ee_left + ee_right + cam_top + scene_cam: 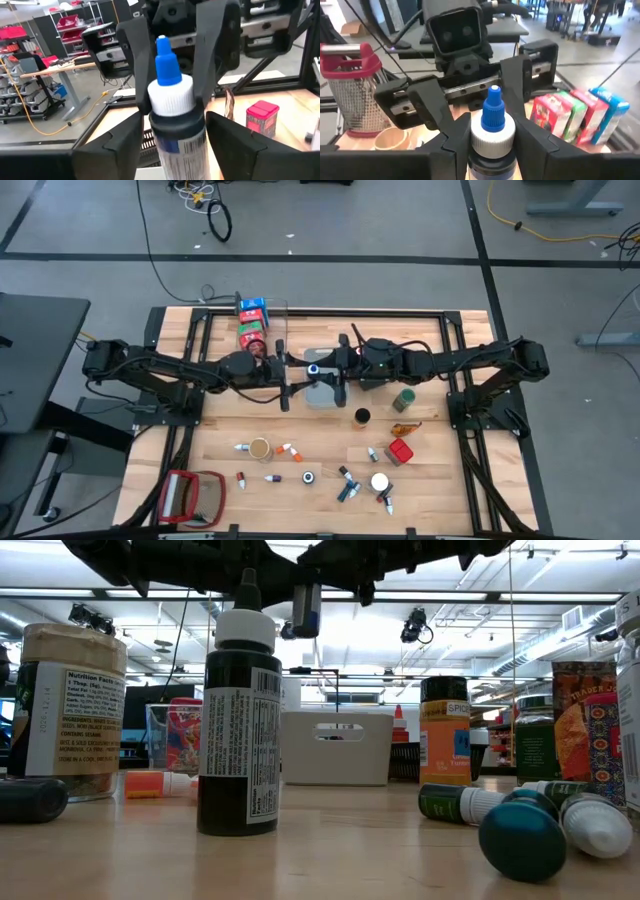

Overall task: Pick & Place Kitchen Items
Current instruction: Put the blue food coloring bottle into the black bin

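A small bottle with a blue nozzle, a white cap and a dark body hangs upright between my two grippers over the middle of the table. My right gripper comes from the table's right and is shut on the bottle. My left gripper comes from the table's left. It is open, with one finger on either side of the bottle's upper body. A grey bin stands below the bottle. My right gripper pinches the bottle's white cap between its two fingers. The fingers come roughly level from the table's right side. The bottle stands upright with its nozzle up, lifted clear above the grey bin.
A clear bin with coloured cartons stands at the far left. Jars, tins and tiny bottles lie scattered on the near half, among them a green tin and a red tin. A red-framed grater lies at the near left corner.
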Robot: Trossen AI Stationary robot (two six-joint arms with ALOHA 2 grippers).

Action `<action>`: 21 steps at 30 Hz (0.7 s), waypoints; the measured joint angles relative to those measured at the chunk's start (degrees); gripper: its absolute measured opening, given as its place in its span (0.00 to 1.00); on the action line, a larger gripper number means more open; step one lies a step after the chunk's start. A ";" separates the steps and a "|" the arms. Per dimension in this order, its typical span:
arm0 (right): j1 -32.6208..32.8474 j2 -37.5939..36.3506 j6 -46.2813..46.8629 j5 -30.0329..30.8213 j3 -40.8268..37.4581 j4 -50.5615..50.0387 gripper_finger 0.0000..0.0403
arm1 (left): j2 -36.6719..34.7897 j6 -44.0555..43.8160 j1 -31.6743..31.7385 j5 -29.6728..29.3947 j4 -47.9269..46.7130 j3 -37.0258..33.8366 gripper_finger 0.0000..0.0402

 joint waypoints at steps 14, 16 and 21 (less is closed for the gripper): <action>6.40 -4.19 2.82 40.05 0.00 -17.18 0.32 | 0.00 1.14 0.02 -9.30 -5.11 -0.02 0.62; 7.17 -6.10 4.59 42.69 0.00 -21.66 0.32 | 0.00 1.20 0.02 -9.38 -5.33 -0.02 0.62; 7.51 -9.86 9.17 51.85 -0.02 -33.17 0.32 | 0.00 1.20 0.00 -9.28 -5.46 -0.02 0.61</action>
